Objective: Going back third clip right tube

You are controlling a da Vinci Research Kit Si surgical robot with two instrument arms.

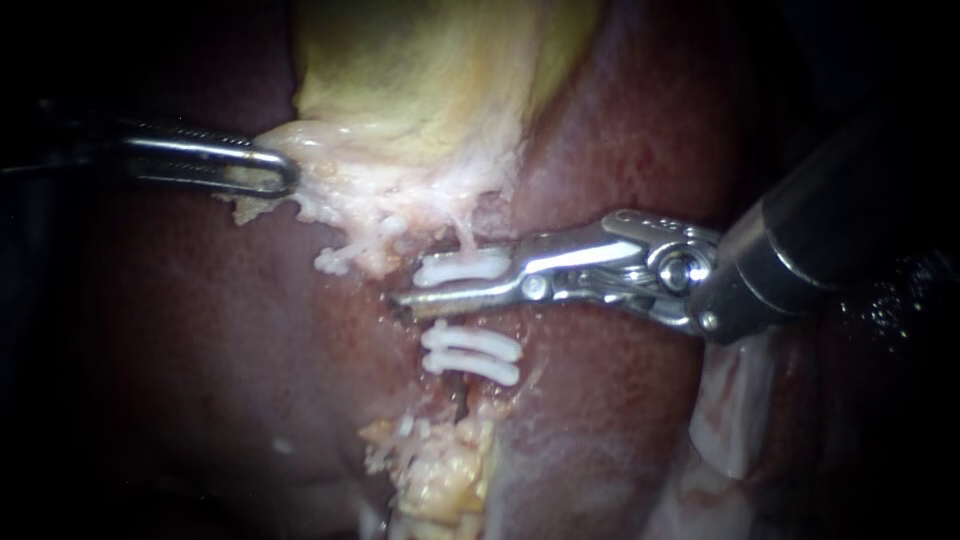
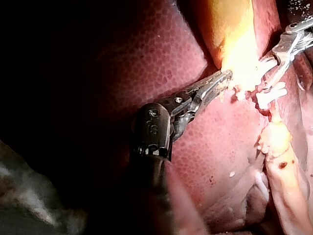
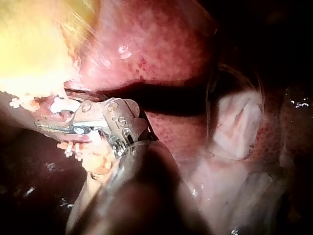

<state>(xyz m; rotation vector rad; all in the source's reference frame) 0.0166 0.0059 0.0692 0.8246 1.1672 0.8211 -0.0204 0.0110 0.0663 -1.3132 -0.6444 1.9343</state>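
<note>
Glossy metal right instrument (image 1: 415,288), smooth white plastic clips (image 1: 475,342)

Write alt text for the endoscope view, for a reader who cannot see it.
My right instrument reaches in over the tissue beside a white clip, with two more white clips just below. My left instrument grips the pale edge of the gallbladder, and dark red liver surrounds everything.
</note>
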